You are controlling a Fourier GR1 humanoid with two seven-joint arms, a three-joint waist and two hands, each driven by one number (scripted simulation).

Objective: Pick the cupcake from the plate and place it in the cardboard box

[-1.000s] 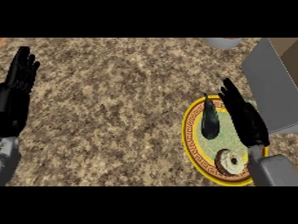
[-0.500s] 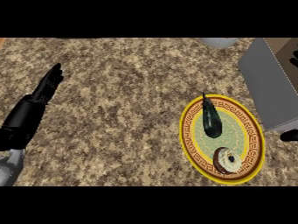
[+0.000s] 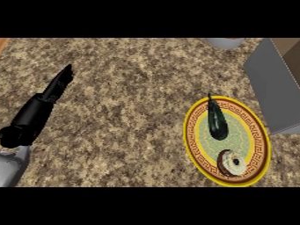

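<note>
Your speckled stone table (image 3: 126,88) carries the plate (image 3: 198,151), cupcake (image 3: 232,162) on its near rim awaiting pickup; left hand (image 3: 55,88) rests straight-fingered, box (image 3: 279,88) just beside the plate; right hand unseen

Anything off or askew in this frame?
Nothing spilled or damaged. One oddity: a long dark item lies on the plate along with the cupcake, its tip poking past the far rim. The cupcake sits close to the near rim.
</note>
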